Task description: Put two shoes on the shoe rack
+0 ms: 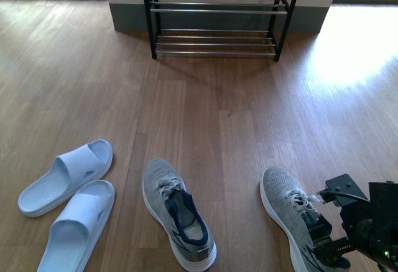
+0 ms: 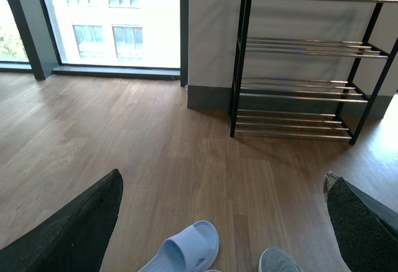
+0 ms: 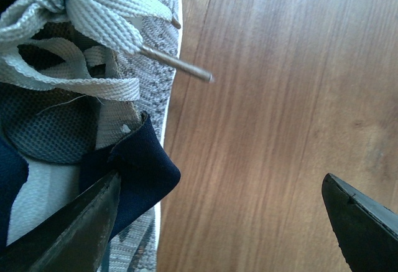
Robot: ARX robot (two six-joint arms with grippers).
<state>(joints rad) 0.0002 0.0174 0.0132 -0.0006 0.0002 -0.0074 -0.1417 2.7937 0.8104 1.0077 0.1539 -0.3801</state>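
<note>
wood floor [image 1: 224, 122] | middle sneaker [image 1: 177, 219] | right sneaker [image 1: 283, 192] | blue slides [image 1: 68, 175] | shoe rack [image 1: 214, 37]

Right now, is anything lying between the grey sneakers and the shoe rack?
Nothing visible. Only bare wooden floor lies between the sneakers and the shoe rack; the pale blue slippers sit off to the left.

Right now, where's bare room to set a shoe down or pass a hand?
Shoe rack tiers all bare. Wide open floor between rack and shoes; clear gap between left sneaker and right sneaker. Crowded: slippers beside left sneaker; right gripper straddles right sneaker's collar.
</note>
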